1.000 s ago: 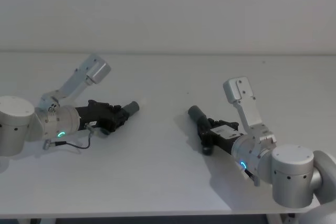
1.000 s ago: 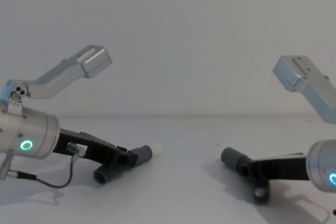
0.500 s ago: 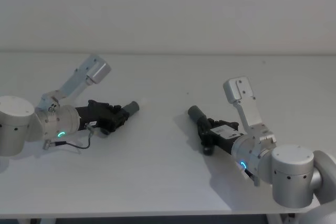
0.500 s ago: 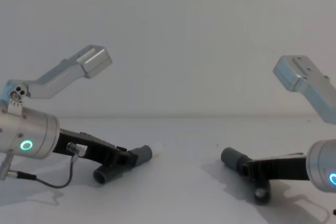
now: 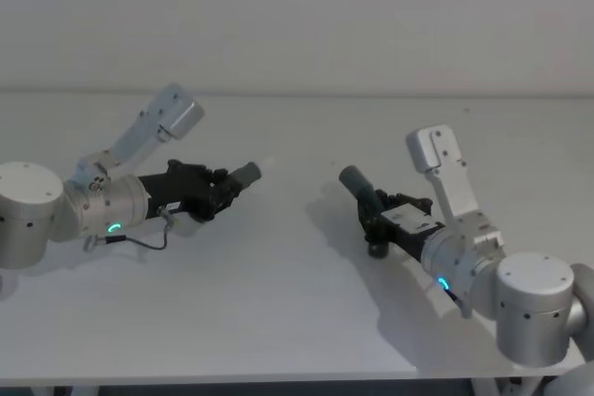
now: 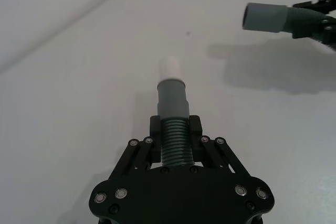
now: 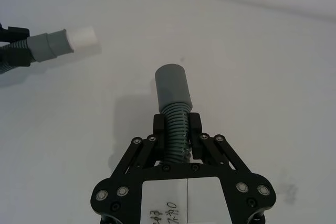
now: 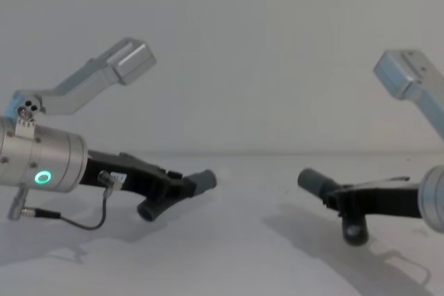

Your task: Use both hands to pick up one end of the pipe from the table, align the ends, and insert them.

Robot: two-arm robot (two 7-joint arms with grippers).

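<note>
Both pinched hoses: left gripper (image 6: 175, 129) the white-tipped piece (image 6: 172, 103), right gripper (image 7: 177, 124), at three o'clock, the socket piece (image 7: 173, 90); ribs plainly visible.

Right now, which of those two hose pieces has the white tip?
The hose piece held in the left pincer: its grey cuff ends in a narrower white tip. The right pincer holds the other piece, with a plain grey socket.

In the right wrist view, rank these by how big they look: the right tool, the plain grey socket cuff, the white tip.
Largest: right tool, though nearest the camera.
Next: plain grey socket cuff.
Smallest: white tip, but farther off, so real size is unsure.
</note>
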